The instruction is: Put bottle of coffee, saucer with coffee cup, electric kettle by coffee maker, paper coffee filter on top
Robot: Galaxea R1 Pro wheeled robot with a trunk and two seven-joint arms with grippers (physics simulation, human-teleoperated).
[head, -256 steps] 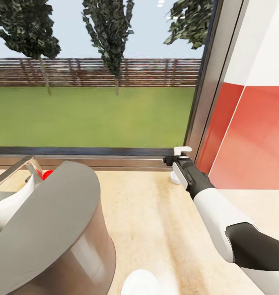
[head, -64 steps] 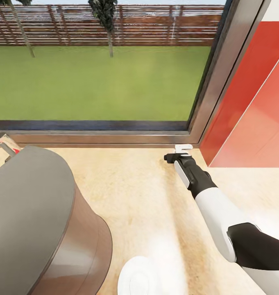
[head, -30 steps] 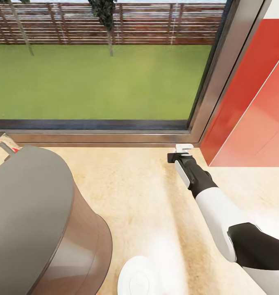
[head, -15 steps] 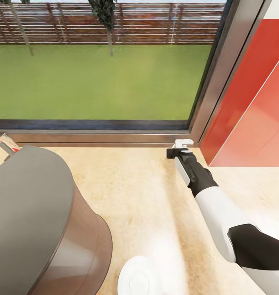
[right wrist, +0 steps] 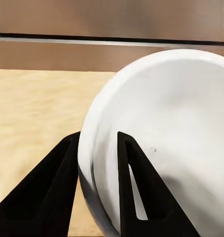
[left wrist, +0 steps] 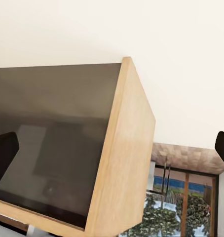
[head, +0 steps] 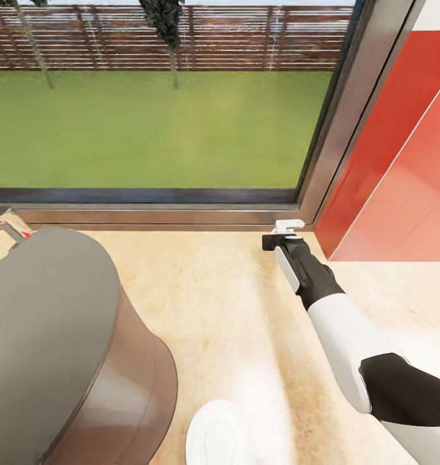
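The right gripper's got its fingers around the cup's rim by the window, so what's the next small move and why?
Probably lift the coffee cup slightly off the kitchen countertop. The right gripper has one finger inside the cup and one outside, straddling its wall, so the grasp looks set. The saucer lies nearer the robot, beside the coffee maker.

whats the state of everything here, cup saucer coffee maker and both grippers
coffee cup: wall pinched between the right gripper's fingers, at the far corner of the kitchen countertop by the window
saucer: flat on the countertop, nothing on it
coffee maker: upright on the countertop, top bare, no filter
right gripper: shut on the cup's wall
left gripper: open, holding nothing
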